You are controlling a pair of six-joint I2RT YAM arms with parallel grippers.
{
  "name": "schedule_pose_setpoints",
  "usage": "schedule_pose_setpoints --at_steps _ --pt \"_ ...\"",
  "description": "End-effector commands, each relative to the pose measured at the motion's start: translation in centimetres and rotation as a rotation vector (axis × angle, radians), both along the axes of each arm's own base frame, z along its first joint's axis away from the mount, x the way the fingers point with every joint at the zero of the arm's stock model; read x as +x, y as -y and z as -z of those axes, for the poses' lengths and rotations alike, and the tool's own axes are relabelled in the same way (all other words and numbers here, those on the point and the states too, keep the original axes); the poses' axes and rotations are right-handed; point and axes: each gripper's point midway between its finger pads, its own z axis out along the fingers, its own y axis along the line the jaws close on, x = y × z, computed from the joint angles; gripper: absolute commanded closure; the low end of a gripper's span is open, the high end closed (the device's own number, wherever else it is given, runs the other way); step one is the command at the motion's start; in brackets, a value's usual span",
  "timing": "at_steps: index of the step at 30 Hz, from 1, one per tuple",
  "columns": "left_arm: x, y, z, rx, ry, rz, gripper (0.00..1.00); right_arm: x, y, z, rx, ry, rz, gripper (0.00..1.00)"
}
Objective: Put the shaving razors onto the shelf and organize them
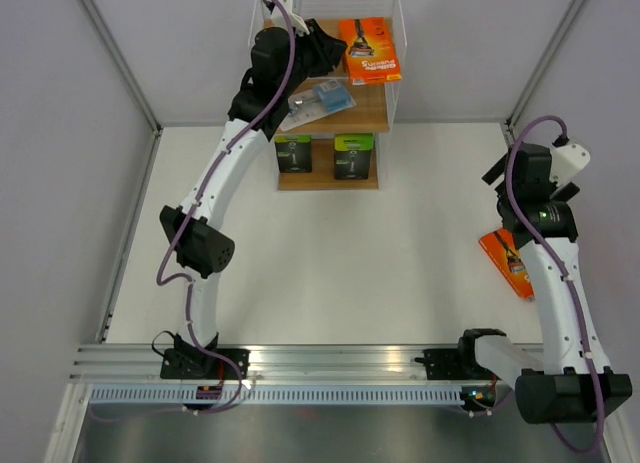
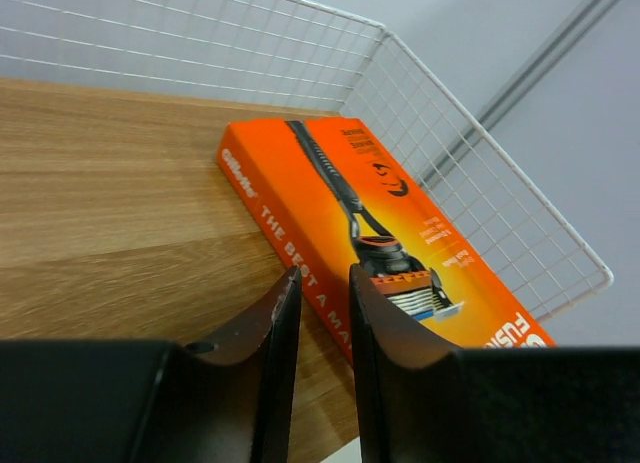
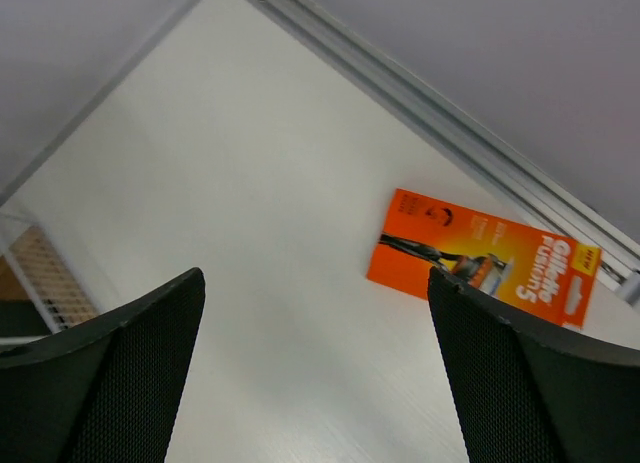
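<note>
The shelf (image 1: 328,181) stands at the far middle of the table. One orange razor pack (image 1: 368,50) lies flat on its top board (image 2: 120,203), inside a white wire rim. My left gripper (image 1: 322,43) hovers over that board next to the pack (image 2: 400,233), jaws a narrow gap apart with nothing between them (image 2: 323,273). A light-blue blister pack (image 1: 325,101) lies on the middle tier. Two black-and-green packs (image 1: 293,153) (image 1: 353,155) stand on the bottom tier. A second orange pack (image 3: 480,255) lies on the table at the right (image 1: 503,260), partly under my right arm. My right gripper (image 3: 315,275) hangs wide open above the table near it (image 1: 528,183).
The white wire rim (image 2: 480,183) encloses the top tier on its far and right sides. A metal rail (image 1: 330,358) runs along the near edge, and grey walls with metal posts (image 1: 130,73) close in the table. A corner of the shelf (image 3: 40,263) shows at the left of the right wrist view.
</note>
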Motion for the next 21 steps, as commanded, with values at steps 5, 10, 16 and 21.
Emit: schedule_pose_setpoints --at_steps 5,10,16,21 --pt "-0.1 3.3 2.7 0.080 -0.003 0.094 0.67 -3.5 4.5 5.2 0.085 -0.064 0.193 0.02" --pt "-0.1 3.8 0.9 0.062 0.071 0.116 0.61 -4.0 4.8 5.4 0.067 -0.069 0.192 0.02" --pt "0.6 4.2 -0.1 0.002 0.102 0.105 0.57 -5.3 4.7 7.5 0.078 -0.124 0.205 0.02" --pt "0.0 2.5 -2.9 -0.029 0.141 0.050 0.56 -6.2 5.3 9.5 0.119 -0.159 0.221 0.02"
